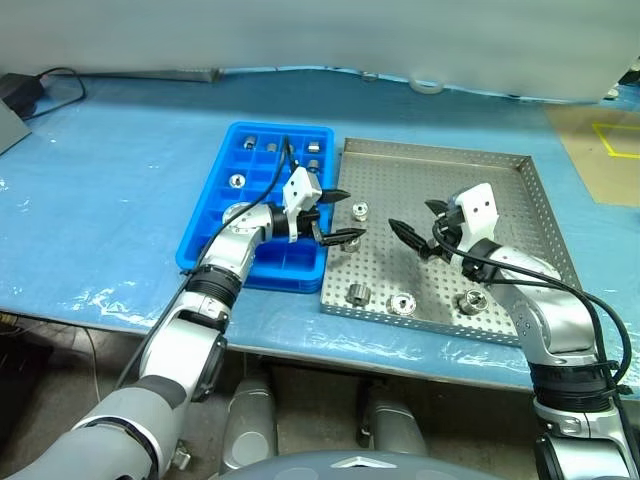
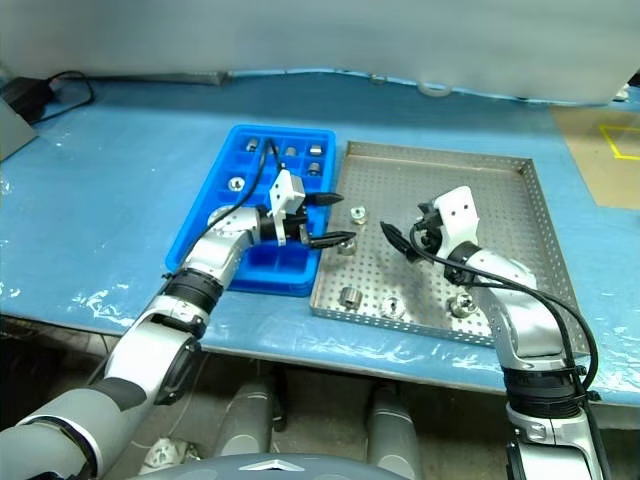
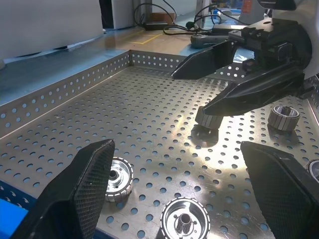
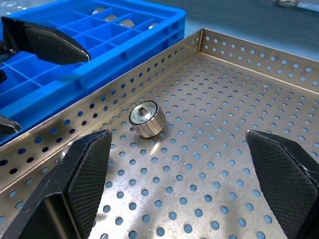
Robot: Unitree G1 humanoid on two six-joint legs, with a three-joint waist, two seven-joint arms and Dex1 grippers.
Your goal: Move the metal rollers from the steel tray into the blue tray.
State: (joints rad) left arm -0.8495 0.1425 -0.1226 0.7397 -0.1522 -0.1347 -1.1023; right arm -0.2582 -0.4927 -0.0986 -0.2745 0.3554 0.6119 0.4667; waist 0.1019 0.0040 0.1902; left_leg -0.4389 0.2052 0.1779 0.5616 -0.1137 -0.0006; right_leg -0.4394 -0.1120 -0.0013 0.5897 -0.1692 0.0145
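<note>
While hovering over the seam between the two trays, left gripper point(image 1: 338, 214) with jaws spread wide and nothing between them, pointing across toward the steel tray point(image 1: 520, 200). Facing it from the other side, right gripper point(image 1: 419, 224), jaws equally wide and empty, poised above the perforated floor near the middle of the tray. Well apart, the two sets of fingertips, tips aimed at each other.

Down on the steel tray: five metal rollers point(image 1: 360, 210) in all. One just inside the left rim, close below the left gripper's upper finger; another right under its lower fingertip at the left edge. Three more along the near rim, at point(image 1: 358, 294), point(image 1: 402, 303) and point(image 1: 472, 300), spaced out in a row, the last just beside the right forearm.

Over in the blue tray point(image 1: 215, 215), sitting flush against the steel tray's left side on the blue-covered table point(image 1: 120, 180): several rollers already parked in the far compartments, one per cell, at point(image 1: 250, 141), point(image 1: 271, 147), point(image 1: 313, 148), point(image 1: 312, 165) and point(image 1: 237, 181). Near compartments partly hidden under the left arm.

From the right wrist view, a single roller point(image 4: 146, 119) standing on its end close to the tray wall, between the spread fingers point(image 4: 82, 174).
</note>
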